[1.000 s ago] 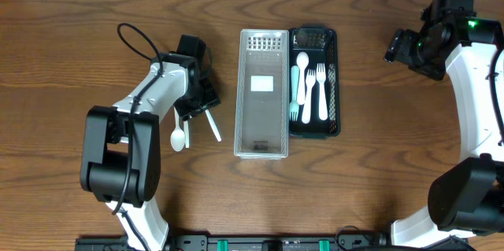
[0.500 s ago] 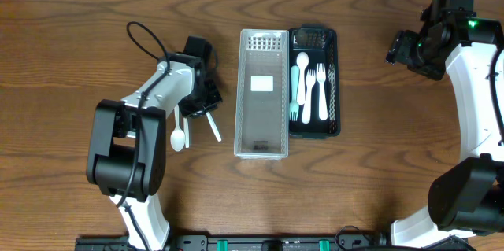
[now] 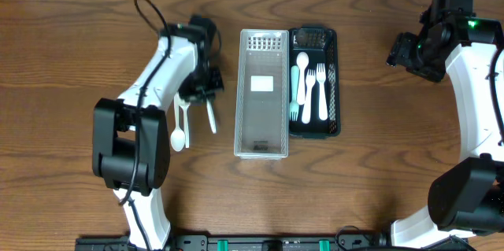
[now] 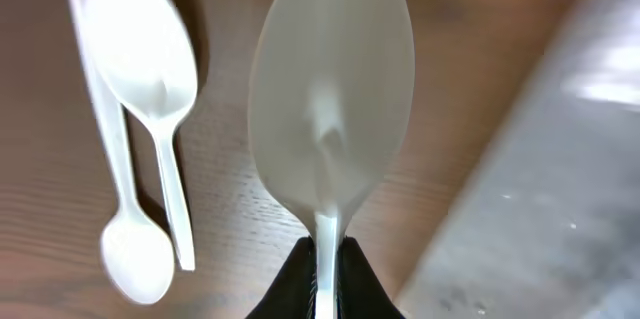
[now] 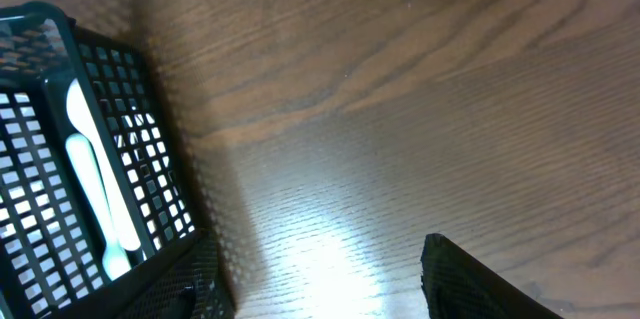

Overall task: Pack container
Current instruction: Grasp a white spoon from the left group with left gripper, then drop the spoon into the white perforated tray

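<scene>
Two claws are showing, and your left one is clamping its fingers on the thin handle of a white plastic spoon. The spoon is sticking straight out ahead of the fingertips with its bowl facing the wrist camera. You cannot tell from these views whether the bowl is touching the wood. Two more white spoons are lying on the table just to the left of the claw. They are lying side by side, pointing opposite ways. The clear container is sitting close on the claw's right, apart from the held spoon. The overhead view is showing nothing in it but a white label on its floor.

Your right claw is hanging over bare wood with its fingers spread apart and nothing between them. The black mesh basket is lying off to that claw's left, touching the far side of the clear container. A few pale utensils are lying lengthwise inside it.
</scene>
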Available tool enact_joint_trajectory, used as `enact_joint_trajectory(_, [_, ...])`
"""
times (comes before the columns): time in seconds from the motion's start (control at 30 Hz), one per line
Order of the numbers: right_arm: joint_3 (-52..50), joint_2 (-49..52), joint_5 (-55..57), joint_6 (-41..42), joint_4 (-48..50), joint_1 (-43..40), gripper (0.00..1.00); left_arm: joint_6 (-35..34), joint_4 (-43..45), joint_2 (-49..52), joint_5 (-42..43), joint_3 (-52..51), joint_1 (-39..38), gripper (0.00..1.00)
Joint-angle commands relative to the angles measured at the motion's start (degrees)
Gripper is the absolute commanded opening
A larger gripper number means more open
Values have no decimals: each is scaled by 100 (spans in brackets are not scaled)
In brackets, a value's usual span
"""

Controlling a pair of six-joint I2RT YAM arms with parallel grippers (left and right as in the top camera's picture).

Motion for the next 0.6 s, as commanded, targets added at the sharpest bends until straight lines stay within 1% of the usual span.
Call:
enact_joint_trajectory(0.0, [33, -7, 17, -92, -20, -26, 69, 640, -350, -304, -26, 769, -225, 6])
enact_joint_trajectory(0.13, [33, -7, 17, -90, -17, -26, 69, 907, -398, -535, -33, 1156, -706, 6])
enact_joint_trajectory(0.33, [33, -7, 17, -90, 17, -26, 70, 905, 79, -404, -59, 1008, -1486, 6])
enact_joint_trajectory(0.4, [33, -7, 17, -90, 31, -26, 70, 903, 284, -313, -243, 890, -1729, 6])
enact_joint_trajectory(0.43, [33, -7, 17, -90, 33, -26, 70, 903, 328, -286, -337, 870, -1799, 8])
enact_joint_trajectory(0.47, [33, -7, 20, -90, 35, -26, 70, 901, 363, -229, -457, 863, -1875, 15])
enact_joint_trajectory(0.53, [33, -7, 17, -90, 46, -26, 70, 901, 398, -168, -592, 863, -1952, 61])
enact_joint_trajectory(0.57, [33, -7, 17, -90, 59, -26, 70, 903, 396, -166, -621, 863, -1952, 69])
